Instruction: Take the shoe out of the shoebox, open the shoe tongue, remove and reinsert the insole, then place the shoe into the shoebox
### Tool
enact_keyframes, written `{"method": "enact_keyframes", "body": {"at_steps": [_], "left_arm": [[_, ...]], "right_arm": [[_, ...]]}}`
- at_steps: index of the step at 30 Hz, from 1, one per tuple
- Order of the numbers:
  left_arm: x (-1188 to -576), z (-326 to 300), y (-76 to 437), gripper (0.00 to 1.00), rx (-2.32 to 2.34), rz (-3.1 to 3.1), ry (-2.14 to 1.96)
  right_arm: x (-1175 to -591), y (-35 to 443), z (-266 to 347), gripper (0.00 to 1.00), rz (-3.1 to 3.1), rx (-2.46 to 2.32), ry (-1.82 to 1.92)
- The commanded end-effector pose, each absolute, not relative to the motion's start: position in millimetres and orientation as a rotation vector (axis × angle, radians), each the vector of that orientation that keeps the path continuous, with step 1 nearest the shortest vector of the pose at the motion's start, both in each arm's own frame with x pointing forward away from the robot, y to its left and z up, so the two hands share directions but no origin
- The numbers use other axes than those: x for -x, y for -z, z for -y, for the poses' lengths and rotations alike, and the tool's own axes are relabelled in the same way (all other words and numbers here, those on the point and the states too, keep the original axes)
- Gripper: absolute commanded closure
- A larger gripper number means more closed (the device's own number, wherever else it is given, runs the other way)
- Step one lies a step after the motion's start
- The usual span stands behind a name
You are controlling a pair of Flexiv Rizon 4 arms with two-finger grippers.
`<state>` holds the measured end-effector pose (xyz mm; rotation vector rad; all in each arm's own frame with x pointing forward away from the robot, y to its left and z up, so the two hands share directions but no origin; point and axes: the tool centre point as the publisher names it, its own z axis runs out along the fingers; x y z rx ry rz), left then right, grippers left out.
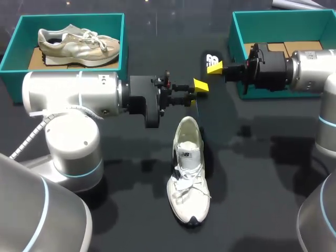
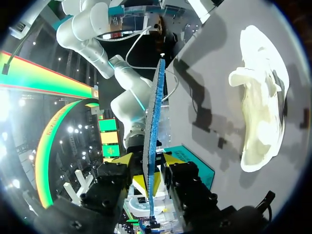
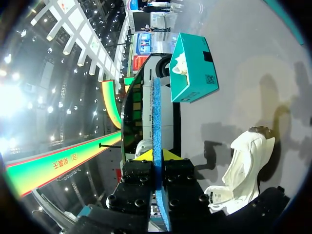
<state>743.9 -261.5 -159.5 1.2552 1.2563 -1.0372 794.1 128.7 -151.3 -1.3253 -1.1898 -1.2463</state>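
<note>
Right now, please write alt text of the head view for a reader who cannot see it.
The left gripper and the right gripper hold a dark insole between them, near the heel of a white shoe on the table. The teal left shoebox holds a second shoe; the teal right shoebox stands opposite.

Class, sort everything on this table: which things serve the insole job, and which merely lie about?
Job: white shoe; insole, held by left tool and right tool; shoebox beside right arm.
Lying about: other shoebox; beige shoe inside it.
</note>
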Motion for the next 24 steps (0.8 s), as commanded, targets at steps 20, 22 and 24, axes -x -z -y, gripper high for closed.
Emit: {"method": "enact_keyframes", "body": {"at_steps": [20,22,24], "left_arm": [[-751,272,164,1.00,-1.243,-1.261,1.020],[-751,271,165,1.00,-1.244,-1.262,1.020],[-751,271,166,1.00,-1.244,-1.264,1.021]], "right_arm": [[-792,152,-139,1.00,1.195,1.330,1.222],[-791,153,-140,1.00,1.195,1.330,1.220],[-791,154,-141,1.00,1.192,1.326,1.215]]}}
